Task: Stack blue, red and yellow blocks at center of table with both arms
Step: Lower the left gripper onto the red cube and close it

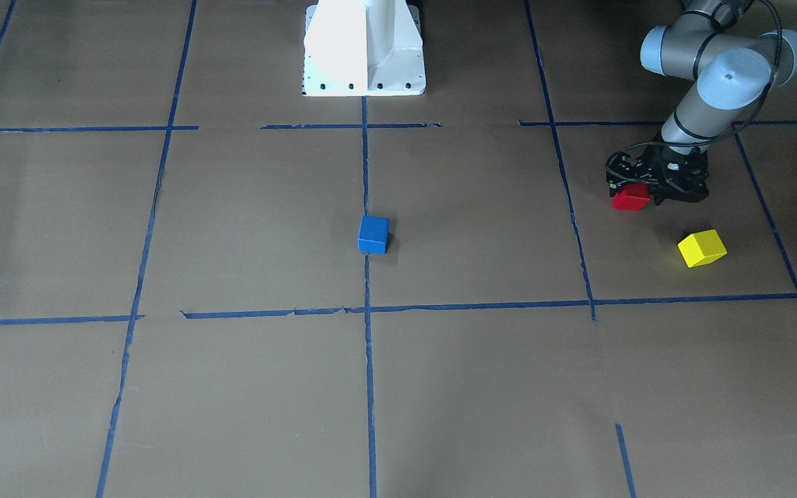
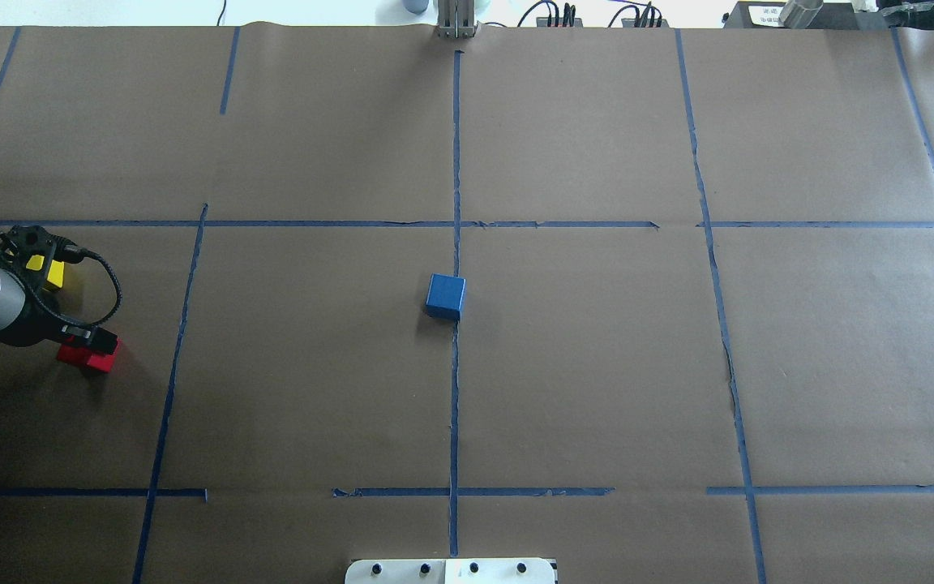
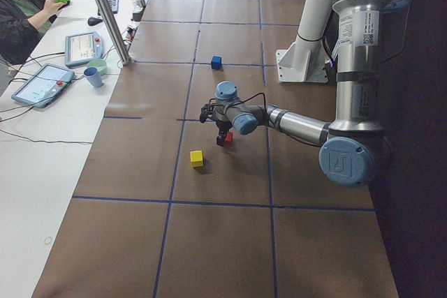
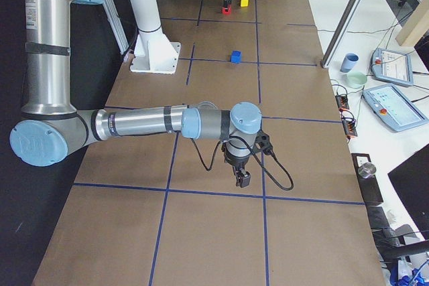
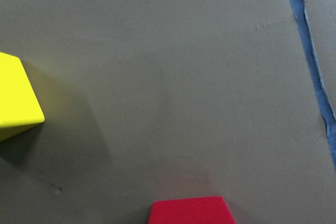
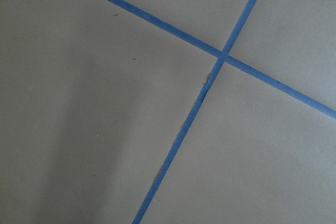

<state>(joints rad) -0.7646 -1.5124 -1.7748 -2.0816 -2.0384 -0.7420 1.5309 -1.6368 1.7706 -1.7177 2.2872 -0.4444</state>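
The blue block (image 1: pixel 373 234) stands alone at the table's center, also seen in the overhead view (image 2: pixel 445 296). My left gripper (image 1: pixel 656 188) is down at the table on the robot's left side, with its fingers still open at the red block (image 1: pixel 631 198), which rests at table level (image 2: pixel 87 355). The left wrist view shows the red block's top (image 5: pixel 189 211) at the bottom edge. The yellow block (image 1: pixel 701 248) sits close by, apart from the red one (image 5: pixel 13 95). My right gripper (image 4: pixel 242 180) hangs over bare paper far from the blocks; I cannot tell whether it is open.
Brown paper with blue tape grid lines (image 2: pixel 456 162) covers the table. The robot's white base (image 1: pixel 364 48) stands at the near edge. Tablets and cups (image 3: pixel 91 71) lie on the side bench beyond the table, where an operator sits.
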